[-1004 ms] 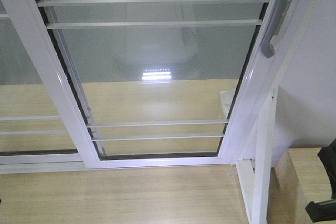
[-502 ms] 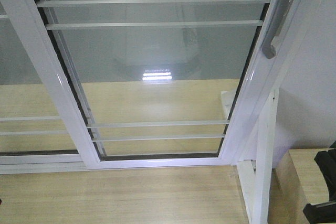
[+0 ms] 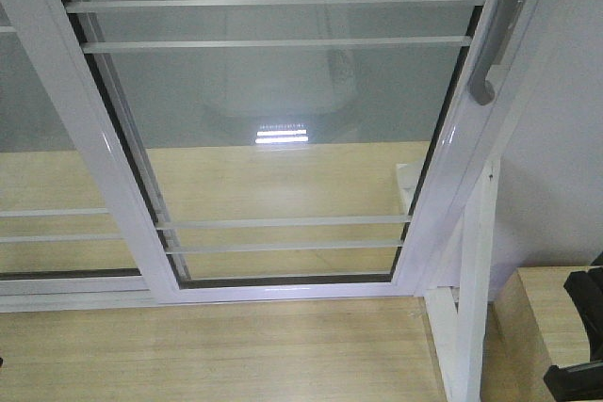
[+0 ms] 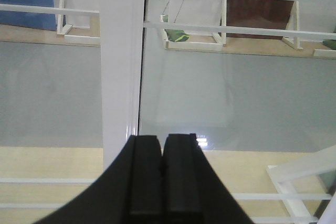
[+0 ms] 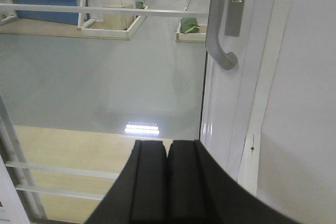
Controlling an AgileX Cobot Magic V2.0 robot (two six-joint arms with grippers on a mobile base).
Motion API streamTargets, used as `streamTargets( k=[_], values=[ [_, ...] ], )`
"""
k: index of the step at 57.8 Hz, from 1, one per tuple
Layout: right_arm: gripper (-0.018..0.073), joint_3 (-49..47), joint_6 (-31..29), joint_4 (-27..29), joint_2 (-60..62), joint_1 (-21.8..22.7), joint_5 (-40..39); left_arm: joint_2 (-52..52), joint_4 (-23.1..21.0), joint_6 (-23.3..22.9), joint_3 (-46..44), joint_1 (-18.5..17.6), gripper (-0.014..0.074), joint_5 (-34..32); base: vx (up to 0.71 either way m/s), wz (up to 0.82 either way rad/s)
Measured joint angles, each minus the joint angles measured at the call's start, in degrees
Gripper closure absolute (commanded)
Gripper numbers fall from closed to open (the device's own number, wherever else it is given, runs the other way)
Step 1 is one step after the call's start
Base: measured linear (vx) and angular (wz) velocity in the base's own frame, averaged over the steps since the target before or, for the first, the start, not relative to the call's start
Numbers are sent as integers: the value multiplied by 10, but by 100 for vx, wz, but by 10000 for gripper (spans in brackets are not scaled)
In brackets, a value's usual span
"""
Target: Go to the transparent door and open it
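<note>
The door (image 3: pixel 283 129) stood right in front of the robot, filling the front view. Its handle (image 5: pixel 219 40) was on the right stile, hard by the wall, and it looked shut to me. Its left stile overlapped a handle-less panel (image 3: pixel 38 157) further left.

I took the drive-up to be about done and the reach for the handle as the step in hand. The right gripper (image 5: pixel 167 148) hung below the handle and a little left of it, well apart, pads pressed together on nothing. The left gripper (image 4: pixel 163 141) was likewise clenched and empty, facing the left stile. Next, the right jaws would need to part, rise, close round the handle and drag it left.

Far beyond the glass sat low white frames (image 5: pixel 113 24). One held something green (image 5: pixel 190 24); what, I couldn't tell.
</note>
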State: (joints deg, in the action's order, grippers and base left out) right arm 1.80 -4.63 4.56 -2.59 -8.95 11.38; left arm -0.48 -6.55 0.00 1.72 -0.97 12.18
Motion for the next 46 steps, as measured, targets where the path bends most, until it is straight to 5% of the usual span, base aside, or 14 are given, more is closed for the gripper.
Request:
streamTargets(
  k=[22,46],
  values=[
    [559,0,-64,-46,0,0,-4,0,0,0,0,0,593,-1,0,0],
    [559,0,-86,-72,0,0,-94,0,7,0,0,0,593,-22,0,0]
  ],
)
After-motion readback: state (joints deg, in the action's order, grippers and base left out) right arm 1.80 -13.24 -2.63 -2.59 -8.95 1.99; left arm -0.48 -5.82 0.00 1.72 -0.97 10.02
